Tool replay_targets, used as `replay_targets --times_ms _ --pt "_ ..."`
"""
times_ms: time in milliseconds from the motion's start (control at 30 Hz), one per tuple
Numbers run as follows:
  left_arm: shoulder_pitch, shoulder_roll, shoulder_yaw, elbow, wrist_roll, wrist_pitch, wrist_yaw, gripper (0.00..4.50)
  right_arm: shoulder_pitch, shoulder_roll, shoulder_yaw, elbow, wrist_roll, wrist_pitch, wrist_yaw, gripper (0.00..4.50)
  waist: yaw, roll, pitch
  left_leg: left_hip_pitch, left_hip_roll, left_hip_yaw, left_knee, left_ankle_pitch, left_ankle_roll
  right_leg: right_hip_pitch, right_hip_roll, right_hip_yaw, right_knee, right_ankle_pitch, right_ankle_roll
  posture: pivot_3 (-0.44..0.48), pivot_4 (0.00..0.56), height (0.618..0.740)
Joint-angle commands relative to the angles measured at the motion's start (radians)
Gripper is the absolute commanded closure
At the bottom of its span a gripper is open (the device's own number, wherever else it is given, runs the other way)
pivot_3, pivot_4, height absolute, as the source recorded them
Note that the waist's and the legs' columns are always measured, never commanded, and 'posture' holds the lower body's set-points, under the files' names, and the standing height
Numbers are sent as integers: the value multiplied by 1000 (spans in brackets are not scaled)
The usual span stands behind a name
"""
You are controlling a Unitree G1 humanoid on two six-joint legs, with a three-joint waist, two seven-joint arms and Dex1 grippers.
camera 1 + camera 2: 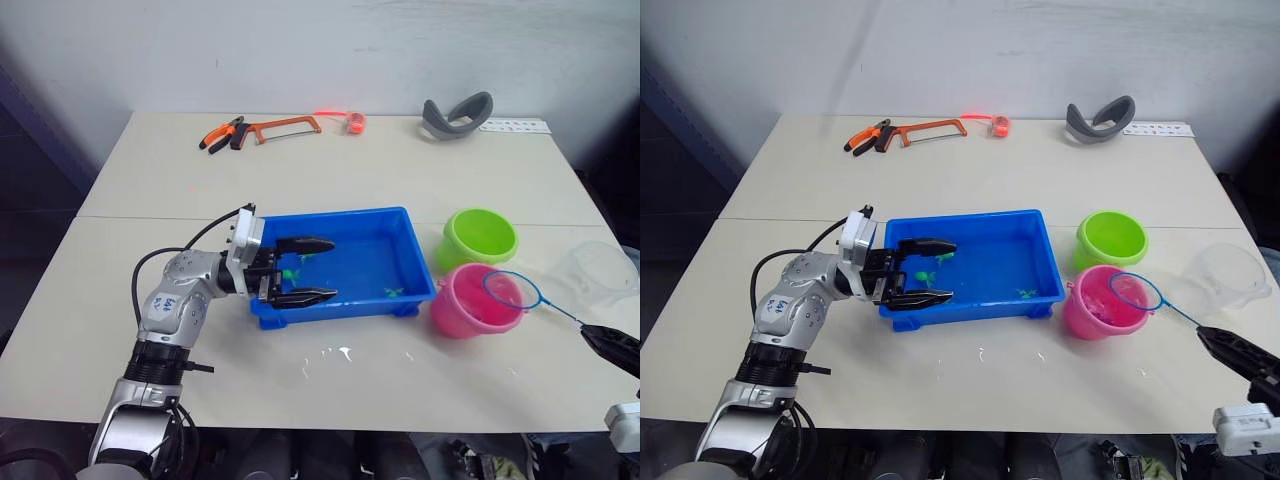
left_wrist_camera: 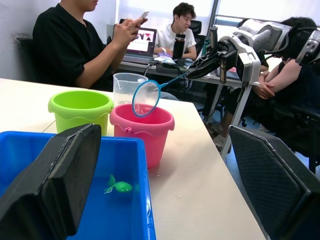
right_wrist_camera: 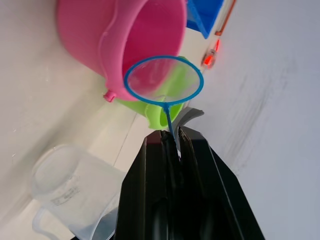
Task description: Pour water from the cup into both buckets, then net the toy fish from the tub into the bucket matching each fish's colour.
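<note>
While the right gripper (image 3: 172, 145) pinches the thin blue handle of the small blue-rimmed mesh net (image 1: 512, 290), the hoop hangs just ahead of its fingertips, over the near rim of the bright pink round plastic bucket (image 1: 470, 300). Whether a fish sits in the mesh cannot be made out; it looks empty. The lime green round plastic bucket (image 1: 478, 236) stands just beyond the pink one, and the large clear plastic cup (image 1: 598, 272) rests on the white table (image 1: 120, 330) beside the right gripper, apart from both buckets.

The left gripper (image 1: 305, 270) has its two black fingers spread wide, reaching over the near-left rim of the shallow bright blue rectangular plastic tub (image 1: 400, 240). Two small green toy fish (image 2: 118, 187) float below the fingers, and another (image 1: 393, 293) lies towards the tub's far end.

Several risks stand out. The handle is slim and held only at its tip, so it could twist or slip in the grip during a scoop. A low swing back towards the tub could knock the pink bucket over and spill its water. Any green fish tipped out here would land in the wrong bucket. The left fingers may also block the net's path into the tub.
</note>
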Motion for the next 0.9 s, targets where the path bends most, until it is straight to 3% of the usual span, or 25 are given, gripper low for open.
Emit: replay_targets --times_ms 33,200,300,433,667,900 --pt "4 12 28 -17 -12 -19 -2 78 62 -67 134 -7 433 186 40 4500 -2 0 0 0 0 0 0 0 0 0 0 0 0 0 0 0 150 740" --pt "36 33 51 -31 -6 -29 13 78 13 -265 310 -178 722 418 206 4500 -15 3 0 2 3 0 1 0 0 2 -4 0 0 0 -1 0 150 740" --pt "67 50 73 -55 -3 -38 35 78 -171 -409 463 -204 778 550 274 4500 -27 3 0 2 4 -1 1 0 0 2 -3 0 1 0 -1 0 150 740" --pt "110 74 94 -87 2 -43 67 78 -482 -491 700 -184 780 694 365 4500 -17 2 1 0 4 -3 1 0 -1 0 -4 -3 1 -1 -3 0 150 740" --pt "163 139 104 -127 36 -34 110 78 -1097 -337 1106 -31 630 783 685 4500 -17 0 2 -4 1 -4 3 0 1 -1 -8 -8 -2 -1 -2 0 150 740" --pt "120 223 94 -139 69 30 136 78 -1360 -207 1262 172 447 698 815 4500 -22 0 2 -5 0 -4 2 0 1 -2 -9 -9 4 -1 -2 0 150 740"
